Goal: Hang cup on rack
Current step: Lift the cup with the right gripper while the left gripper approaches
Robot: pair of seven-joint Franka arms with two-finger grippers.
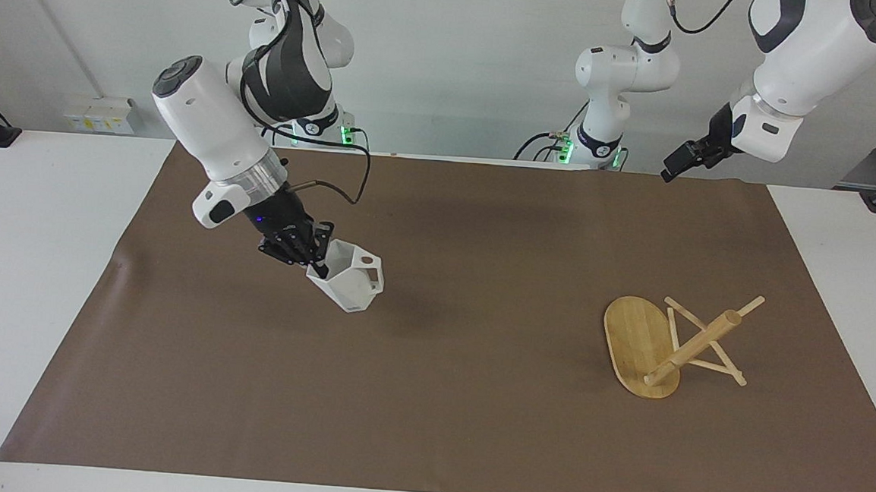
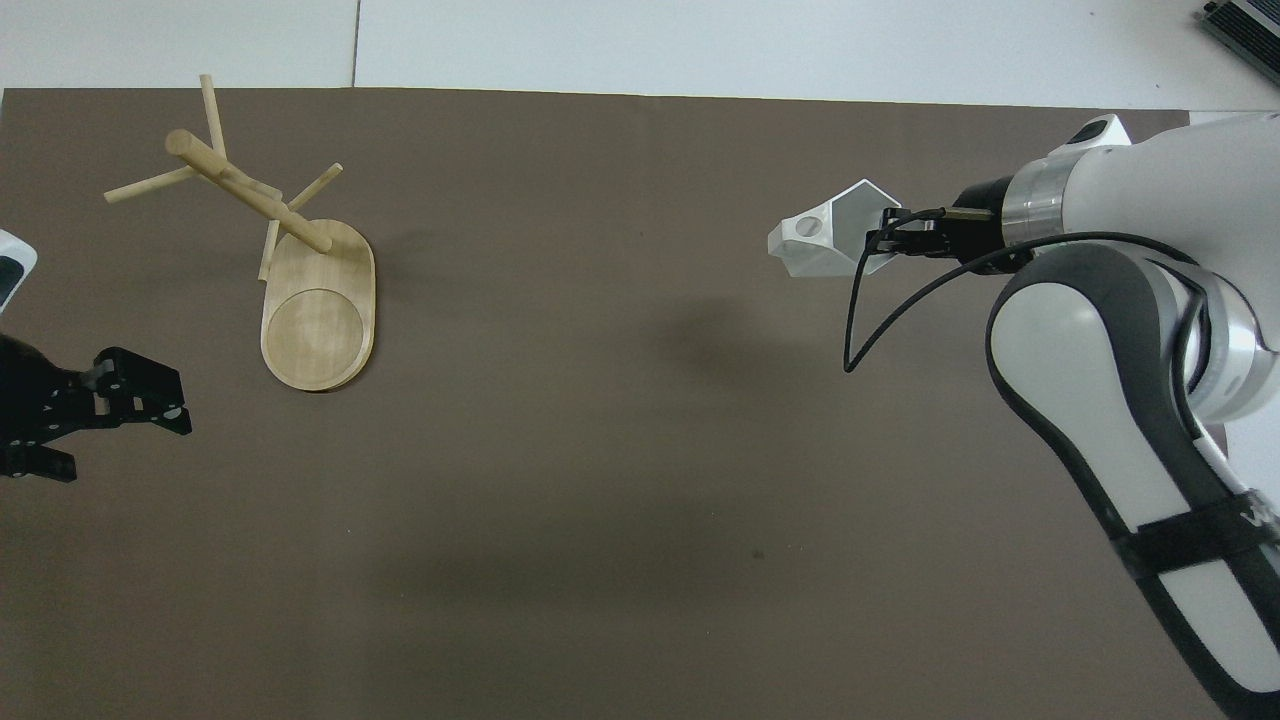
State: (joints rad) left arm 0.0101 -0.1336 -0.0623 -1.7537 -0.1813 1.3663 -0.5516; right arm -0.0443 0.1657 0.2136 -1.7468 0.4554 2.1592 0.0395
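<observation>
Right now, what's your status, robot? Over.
Right claw shut on cup, airborne over mat. Left claw open, moving. Rack upright. Path clear.

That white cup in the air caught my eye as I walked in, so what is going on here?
The right gripper is shut on the rim of the cup and holds it tilted above the brown mat, clear of the surface. The rack stands upright toward the left arm's end of the table, and nothing hangs on it yet. The left gripper moves with open jaws, holding nothing.
</observation>
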